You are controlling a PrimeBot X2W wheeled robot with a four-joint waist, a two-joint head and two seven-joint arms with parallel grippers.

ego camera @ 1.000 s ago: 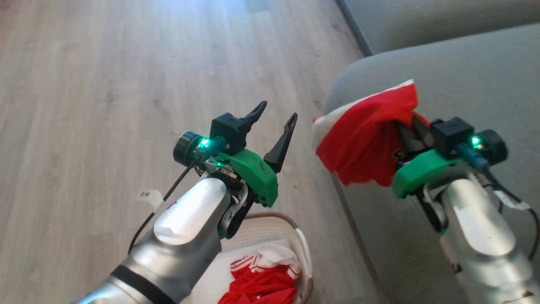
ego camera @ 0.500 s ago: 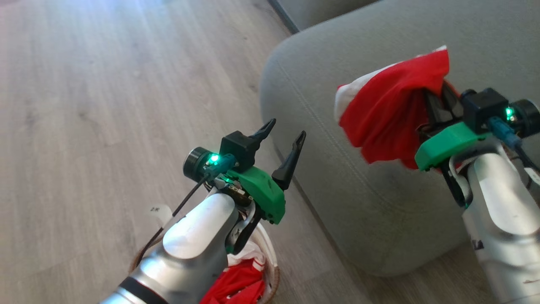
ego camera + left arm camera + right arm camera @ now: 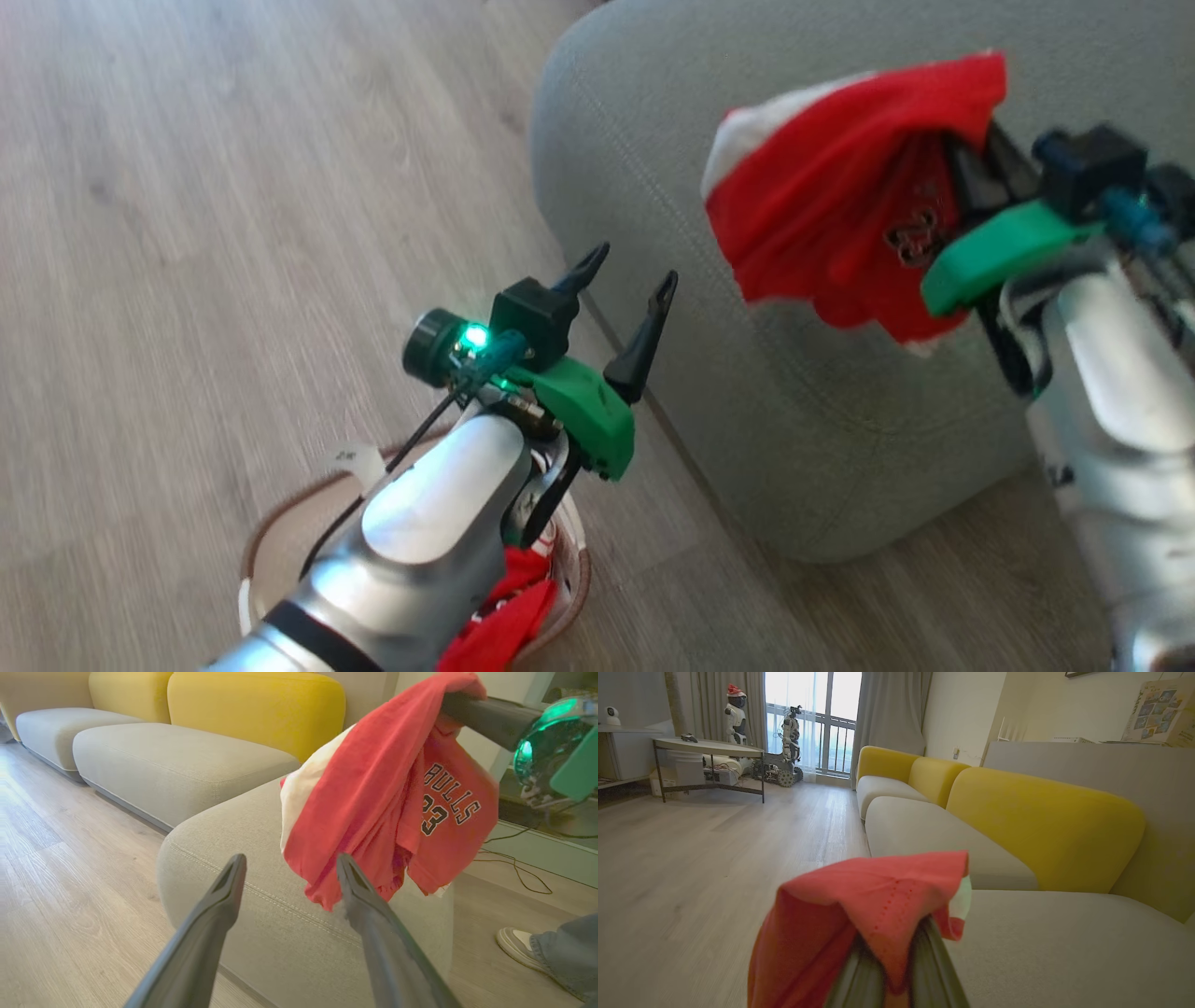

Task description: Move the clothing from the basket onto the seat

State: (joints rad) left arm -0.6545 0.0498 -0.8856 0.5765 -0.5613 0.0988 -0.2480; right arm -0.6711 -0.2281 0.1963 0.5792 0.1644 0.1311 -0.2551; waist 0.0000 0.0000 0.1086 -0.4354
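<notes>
Carry to seat (image 3: 635, 168) — upper right.
The right gripper (image 3: 976, 173) clamps the jersey (image 3: 822, 205) above it for release — left gripper (image 3: 633, 268) wide, empty.

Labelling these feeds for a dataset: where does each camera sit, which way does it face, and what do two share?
Head view: on the head, facing down at the basket and seat; both forearms, left gripper and right gripper show.
Left wrist view: left wrist, facing along its open fingers at the seat and hanging jersey.
Right wrist view: right wrist, facing past its fingers, shut on the jersey, toward a window.
Shared: all three show jersey and seat.
</notes>
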